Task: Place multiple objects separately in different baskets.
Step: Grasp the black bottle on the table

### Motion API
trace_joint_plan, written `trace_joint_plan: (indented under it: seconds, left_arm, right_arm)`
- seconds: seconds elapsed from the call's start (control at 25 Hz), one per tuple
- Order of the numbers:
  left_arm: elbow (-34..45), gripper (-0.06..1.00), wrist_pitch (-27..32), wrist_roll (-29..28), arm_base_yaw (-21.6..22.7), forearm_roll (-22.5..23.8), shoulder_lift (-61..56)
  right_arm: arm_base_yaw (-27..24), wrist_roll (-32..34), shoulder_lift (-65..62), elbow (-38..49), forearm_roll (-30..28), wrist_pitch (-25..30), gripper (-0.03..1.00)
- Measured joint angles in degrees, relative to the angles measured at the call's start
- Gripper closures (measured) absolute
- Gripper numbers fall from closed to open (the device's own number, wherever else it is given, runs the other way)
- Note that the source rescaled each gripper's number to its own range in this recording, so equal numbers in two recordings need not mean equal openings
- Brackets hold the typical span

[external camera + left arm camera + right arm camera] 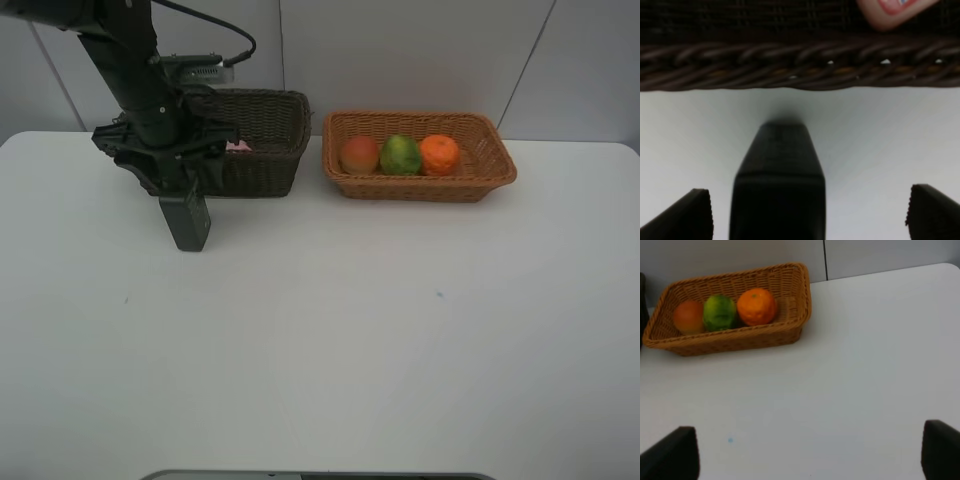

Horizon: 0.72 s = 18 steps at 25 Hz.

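Observation:
A dark green rectangular bottle [190, 222] [779, 180] stands upright on the table just in front of the dark brown basket [265, 170] [790, 70]. My left gripper [172, 188] [807, 215] is open and straddles the bottle, with a gap on each side. A pink bottle [238, 146] [892, 9] lies inside the dark basket. The light tan basket [420, 188] [740, 337] holds a red-orange fruit [359, 154] [688, 316], a green fruit [400, 154] [719, 312] and an orange [439, 153] [756, 306]. My right gripper [807, 460] hangs open and empty over the bare table, some way from the tan basket.
The two baskets stand side by side at the back of the white table [350, 320], close to the wall. The left arm's dark links lean over the dark basket's left end. A grey edge shows at the table's front.

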Motion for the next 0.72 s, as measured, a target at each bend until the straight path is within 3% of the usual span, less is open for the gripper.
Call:
trace_joint_plan:
  seconds: [0.72]
  left_arm:
    - [0.0, -0.06, -1.7, 0.9, 0.0, -0.1, 3.2]
  right_arm:
    - [0.0, 0.0, 0.0, 0.0, 0.2, 0.0, 0.01]
